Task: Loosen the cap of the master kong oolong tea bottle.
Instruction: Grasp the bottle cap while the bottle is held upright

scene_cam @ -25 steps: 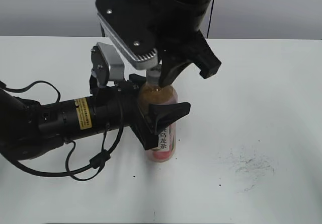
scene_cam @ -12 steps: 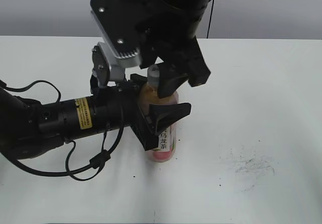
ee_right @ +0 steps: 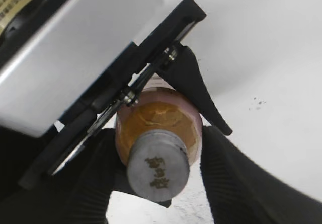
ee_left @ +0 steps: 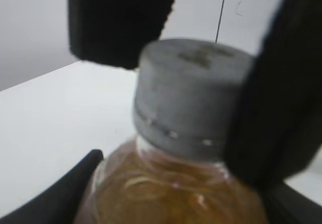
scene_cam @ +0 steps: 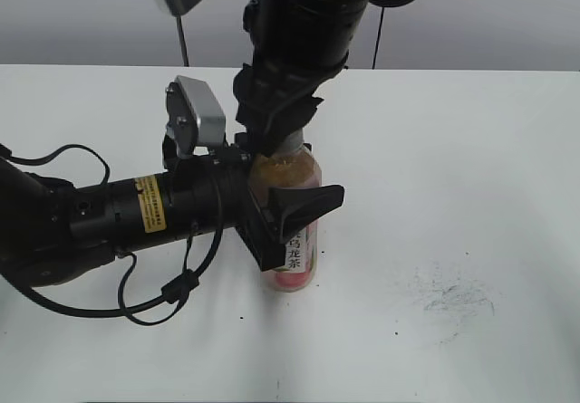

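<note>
The master kong oolong tea bottle [scene_cam: 292, 231] stands upright mid-frame, clamped at the shoulder by the left gripper [scene_cam: 288, 217]. The right gripper [ee_right: 156, 171] hangs straight above, fingers [ee_left: 274, 103] spread around the cap [ee_right: 158, 171], not squeezing it.

We look down on the bottle [ee_right: 158, 126] from above. It stands on the white counter [ee_right: 261, 58] and holds brown tea. Its round grey cap [ee_right: 158, 171] has dark writing on top. The right pincer [ee_right: 156, 178] has one fat black finger [ee_right: 93, 183] on each side of the cap, with a gap on both sides. The left pincer [ee_right: 166, 90], black with a white box above it, squeezes the bottle below the cap.
</note>
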